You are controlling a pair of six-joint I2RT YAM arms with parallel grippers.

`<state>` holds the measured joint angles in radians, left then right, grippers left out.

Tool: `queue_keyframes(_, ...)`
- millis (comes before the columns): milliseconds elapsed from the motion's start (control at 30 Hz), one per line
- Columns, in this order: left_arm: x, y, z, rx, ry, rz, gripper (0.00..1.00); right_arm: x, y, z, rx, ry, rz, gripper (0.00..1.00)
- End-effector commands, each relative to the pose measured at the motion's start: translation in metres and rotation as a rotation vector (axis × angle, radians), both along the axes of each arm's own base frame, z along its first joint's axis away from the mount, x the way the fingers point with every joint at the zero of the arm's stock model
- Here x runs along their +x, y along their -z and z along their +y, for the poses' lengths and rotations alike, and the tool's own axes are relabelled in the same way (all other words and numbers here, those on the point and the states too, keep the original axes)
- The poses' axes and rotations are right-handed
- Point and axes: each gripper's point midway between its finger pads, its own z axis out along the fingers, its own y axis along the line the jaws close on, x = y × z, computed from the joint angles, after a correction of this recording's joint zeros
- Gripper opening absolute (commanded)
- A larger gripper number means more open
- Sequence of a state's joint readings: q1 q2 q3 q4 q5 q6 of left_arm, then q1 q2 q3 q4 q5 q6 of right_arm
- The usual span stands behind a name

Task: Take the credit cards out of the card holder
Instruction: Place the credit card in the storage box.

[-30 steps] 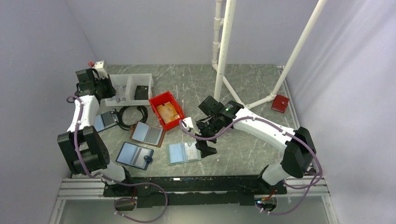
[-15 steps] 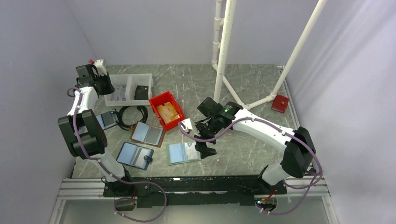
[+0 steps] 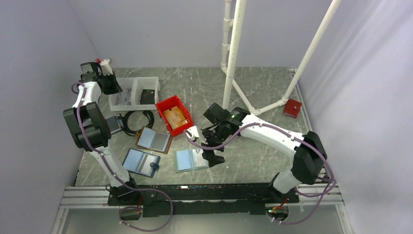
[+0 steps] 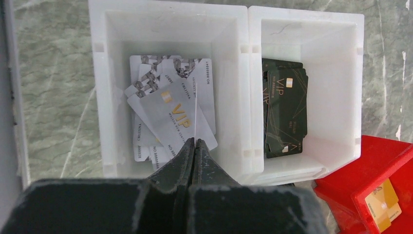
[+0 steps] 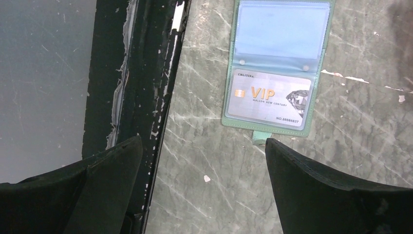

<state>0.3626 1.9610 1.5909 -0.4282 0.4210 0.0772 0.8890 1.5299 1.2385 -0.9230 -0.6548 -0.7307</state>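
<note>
Dragging is the risk: the right gripper (image 5: 203,142), fingers wide apart, hovers just short of the teal card holder (image 5: 277,63) lying open on the table (image 5: 365,146), which may cling to its silver VIP card (image 5: 272,100) and slide, while the left gripper (image 4: 195,146), fingers pressed together, hangs over a white bin (image 4: 97,97).

The left pincer (image 4: 195,144) has swung farther back.

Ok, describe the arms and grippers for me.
The left arm and right arm have white links with black joints, and a purple cable runs along each. The left gripper has scuffed black fingers tapering to thin tips. The right gripper has broad black fingers.
</note>
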Motion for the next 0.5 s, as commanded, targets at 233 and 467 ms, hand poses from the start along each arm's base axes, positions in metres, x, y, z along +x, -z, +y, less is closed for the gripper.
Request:
queue_keyframes(233,0.018,0.008,-0.007,-0.115,0.039,0.009,0.0,0.001,0.005,0.005,-0.001,-0.023,-0.014,1.0)
queue_keyframes(467,0.02,0.021,0.005,-0.125,-0.078,0.085,0.25,0.001,0.008,0.006,-0.011,-0.025,-0.01,1.0)
